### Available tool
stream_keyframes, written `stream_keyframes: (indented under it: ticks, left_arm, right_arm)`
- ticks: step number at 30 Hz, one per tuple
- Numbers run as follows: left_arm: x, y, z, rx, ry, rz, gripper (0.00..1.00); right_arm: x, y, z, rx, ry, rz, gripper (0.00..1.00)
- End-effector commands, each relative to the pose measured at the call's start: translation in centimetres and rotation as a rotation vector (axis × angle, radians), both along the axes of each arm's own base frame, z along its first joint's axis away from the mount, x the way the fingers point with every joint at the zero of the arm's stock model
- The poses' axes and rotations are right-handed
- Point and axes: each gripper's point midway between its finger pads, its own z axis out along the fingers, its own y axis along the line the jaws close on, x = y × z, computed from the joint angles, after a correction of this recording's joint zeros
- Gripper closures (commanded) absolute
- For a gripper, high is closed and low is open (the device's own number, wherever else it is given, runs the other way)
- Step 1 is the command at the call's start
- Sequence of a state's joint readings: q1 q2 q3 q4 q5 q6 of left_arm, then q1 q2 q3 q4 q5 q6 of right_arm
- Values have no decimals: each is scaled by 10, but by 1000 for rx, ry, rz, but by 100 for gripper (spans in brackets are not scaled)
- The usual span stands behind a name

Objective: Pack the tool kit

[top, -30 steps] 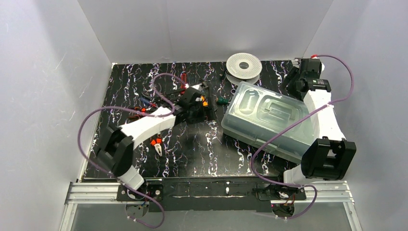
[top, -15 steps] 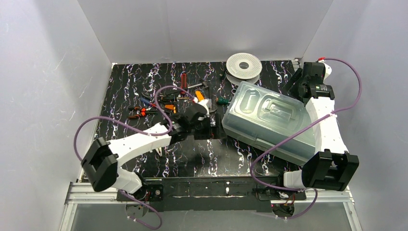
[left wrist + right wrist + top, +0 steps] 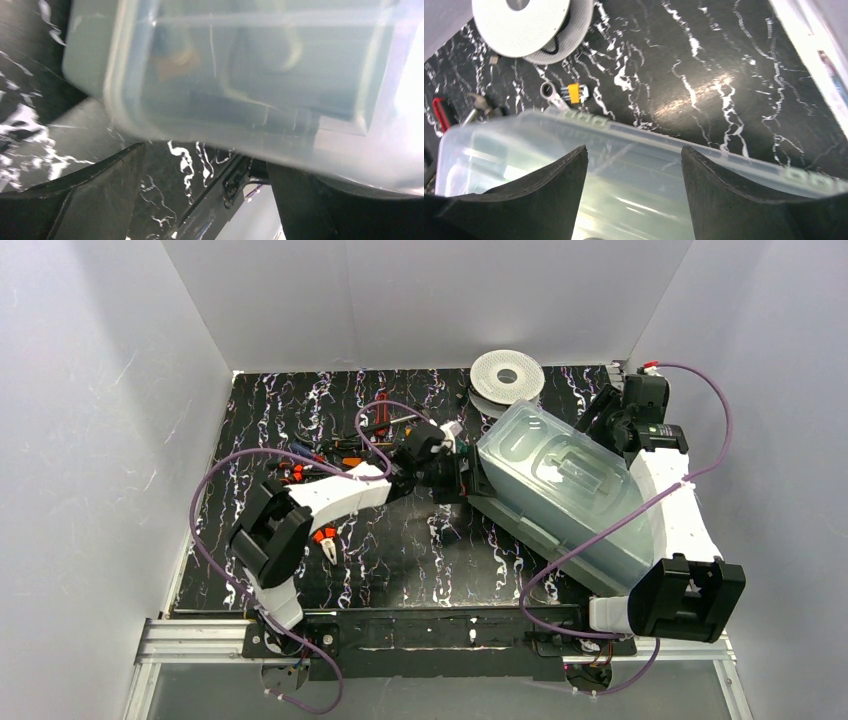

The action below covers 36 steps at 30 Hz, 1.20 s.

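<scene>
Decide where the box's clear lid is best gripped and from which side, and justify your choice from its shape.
Grip the lid by its thin rim, coming in from the side with one finger above and one below. The top is broad, smooth and gently moulded, probably too wide for two fingers to span, while the rim is a narrow lip that they can pinch.

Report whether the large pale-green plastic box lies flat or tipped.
Tipped: the box has its left edge raised above the black marbled table at the left gripper.
</scene>
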State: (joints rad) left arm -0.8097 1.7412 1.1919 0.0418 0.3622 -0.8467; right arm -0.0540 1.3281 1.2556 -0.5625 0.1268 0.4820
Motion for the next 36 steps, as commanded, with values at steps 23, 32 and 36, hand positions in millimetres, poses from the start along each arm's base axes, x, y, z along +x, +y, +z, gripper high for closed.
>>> stream_keyframes:
  ticks: [23, 32, 36]
  left_arm:
    - [159, 75, 32, 1, -33, 216, 9]
    - [112, 111, 62, 33, -92, 234, 7]
    - [75, 134, 67, 42, -86, 256, 2]
  right_arm:
    - [-40, 216, -17, 271, 196, 520, 24]
    - [-42, 170, 8, 50, 126, 448, 17]
    - [-61, 154, 5, -33, 117, 503, 13]
